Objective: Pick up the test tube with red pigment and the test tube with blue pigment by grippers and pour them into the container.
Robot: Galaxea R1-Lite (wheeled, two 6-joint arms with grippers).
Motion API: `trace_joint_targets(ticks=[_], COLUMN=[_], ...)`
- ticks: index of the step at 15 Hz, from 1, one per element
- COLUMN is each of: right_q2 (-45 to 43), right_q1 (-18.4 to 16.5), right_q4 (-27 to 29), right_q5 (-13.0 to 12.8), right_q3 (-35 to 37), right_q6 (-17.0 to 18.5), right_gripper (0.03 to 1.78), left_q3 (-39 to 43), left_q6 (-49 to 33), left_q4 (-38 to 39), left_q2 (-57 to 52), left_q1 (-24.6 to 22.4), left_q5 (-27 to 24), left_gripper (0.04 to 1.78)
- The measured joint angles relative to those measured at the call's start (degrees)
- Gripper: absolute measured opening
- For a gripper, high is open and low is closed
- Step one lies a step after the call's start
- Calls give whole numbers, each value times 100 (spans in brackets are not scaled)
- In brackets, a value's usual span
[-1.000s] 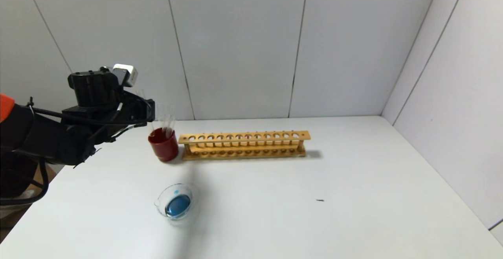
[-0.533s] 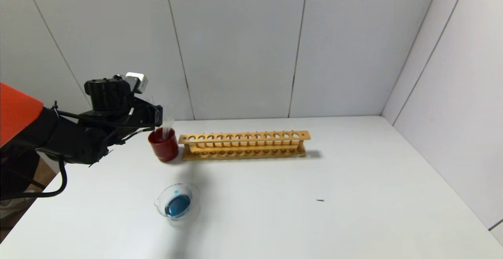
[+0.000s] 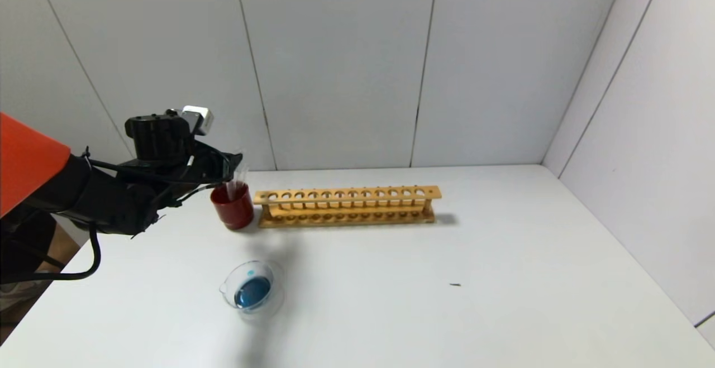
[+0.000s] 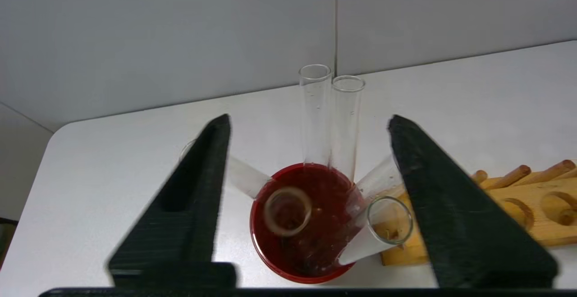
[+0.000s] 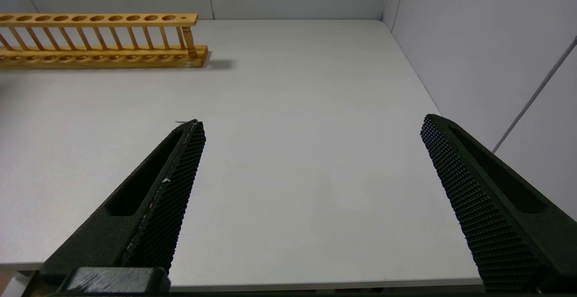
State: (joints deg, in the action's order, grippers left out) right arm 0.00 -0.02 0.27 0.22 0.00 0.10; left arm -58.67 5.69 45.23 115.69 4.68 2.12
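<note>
- Head view: the left gripper (image 3: 232, 170) hangs just above the red cup (image 3: 233, 207), which stands touching the near-left end of the wooden rack (image 3: 347, 206). Clear tubes (image 3: 237, 181) lean out of the cup's mouth, so the claw is probably placed there to choose one. The container (image 3: 251, 291) sits in front of the cup, well apart from it, with a blue pool already in its bottom. No red or blue tube is plain to me from here.
- Left wrist view: the left gripper (image 4: 309, 123) is spread wide and has hold of nothing; its fingers straddle the cup (image 4: 301, 225). Two tubes (image 4: 331, 121) stand upright at the cup's far side, others splay outward against its rim, all looking colourless. The rack (image 4: 509, 207) lies beside the cup. Which tube carries red pigment I cannot tell.
- Right wrist view: the right gripper (image 5: 311, 128) is wide apart and empty, idle over bare table (image 5: 293, 107), well away from the rack (image 5: 99, 40) and farther still from the cup.
</note>
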Motion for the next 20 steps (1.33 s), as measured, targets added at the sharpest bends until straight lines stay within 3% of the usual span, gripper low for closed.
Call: trace_joint_targets(ticks=[4, 10, 16, 20], right_q2=[0, 0, 0, 0], right_q1=[2, 0, 0, -2], right_q4=[0, 0, 0, 0], right_q5=[2, 2, 0, 2], right_q3=[0, 0, 0, 0], right_q6=[-2, -2, -2, 0], right_gripper=[175, 175, 175, 175], left_q3=[77, 984, 3238, 4258], left_q6=[1, 28, 9, 6], left_q4=[-113, -344, -564, -1758], left_q2=[-391, -1996, -5285, -8193], left_q1=[-6, -20, -35, -99], left_q5=[29, 223, 564, 592], left_gripper=[170, 175, 175, 175])
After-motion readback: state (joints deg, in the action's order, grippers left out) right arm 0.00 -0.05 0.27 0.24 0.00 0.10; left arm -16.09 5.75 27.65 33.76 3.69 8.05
